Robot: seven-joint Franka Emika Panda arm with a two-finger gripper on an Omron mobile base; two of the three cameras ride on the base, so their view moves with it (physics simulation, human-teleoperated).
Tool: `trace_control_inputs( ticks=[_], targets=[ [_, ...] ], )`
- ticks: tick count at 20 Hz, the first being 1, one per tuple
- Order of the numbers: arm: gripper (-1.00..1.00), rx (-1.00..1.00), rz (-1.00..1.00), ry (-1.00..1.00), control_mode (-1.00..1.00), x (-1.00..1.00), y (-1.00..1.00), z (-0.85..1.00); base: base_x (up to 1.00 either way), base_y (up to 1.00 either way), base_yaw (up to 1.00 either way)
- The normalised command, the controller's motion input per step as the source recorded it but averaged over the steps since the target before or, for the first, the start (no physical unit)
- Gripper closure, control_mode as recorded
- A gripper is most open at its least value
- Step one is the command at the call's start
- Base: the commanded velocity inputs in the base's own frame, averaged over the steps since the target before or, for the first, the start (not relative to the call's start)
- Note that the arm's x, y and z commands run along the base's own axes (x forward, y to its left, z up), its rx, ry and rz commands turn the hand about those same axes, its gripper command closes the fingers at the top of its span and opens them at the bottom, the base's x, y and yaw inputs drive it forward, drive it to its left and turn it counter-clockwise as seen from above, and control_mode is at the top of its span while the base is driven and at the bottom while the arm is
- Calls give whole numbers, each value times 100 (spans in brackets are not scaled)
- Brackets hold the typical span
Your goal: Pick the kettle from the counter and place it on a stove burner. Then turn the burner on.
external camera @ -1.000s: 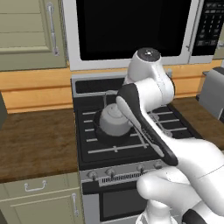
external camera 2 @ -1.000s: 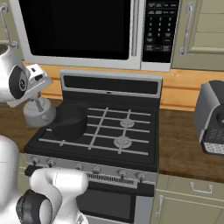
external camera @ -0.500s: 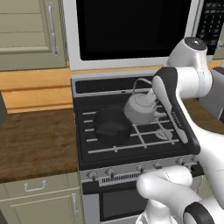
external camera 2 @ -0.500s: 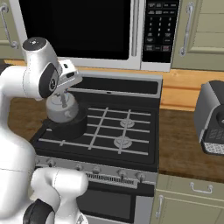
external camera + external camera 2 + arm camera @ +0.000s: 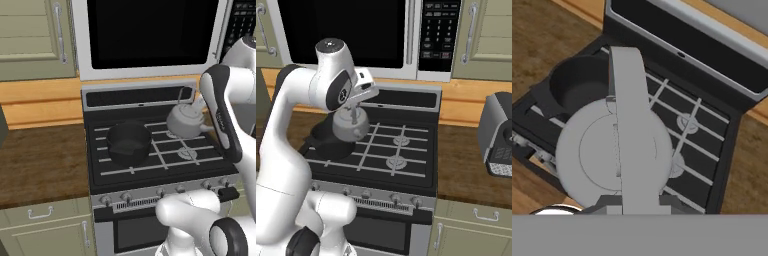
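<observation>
- One kettle (image 5: 186, 120): hangs by its wire handle above the stove (image 5: 150, 150), right rear burner side.
- End effector (image 5: 351, 111): clamped on kettle handle.
- Step advice: lower straight onto a free burner (image 5: 396, 162), keeping it level.
- Black pot (image 5: 129, 143): occupies left burners; steer clear.
- Knobs (image 5: 161, 191): front edge, untouched.
- Counter (image 5: 40, 165): left of stove.

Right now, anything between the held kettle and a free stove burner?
Nothing visible. The gripper holds the kettle by its handle above the stove's bare burners. The black pot occupies the front-left burner, off to the side.
</observation>
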Motion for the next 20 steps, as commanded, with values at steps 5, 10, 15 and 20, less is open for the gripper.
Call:
trace_control_inputs(
  ticks=[5,10,15,20],
  targets=[
    [100,0,-10,1,-100,0,-50,0,0,0,0],
    [100,0,-12,6,-100,2,-41,0,0,0,0],
    [100,0,-13,18,-100,14,-32,0,0,0,0],
    [100,-3,-9,31,-100,25,-5,-28,0,0,0]
  ],
)
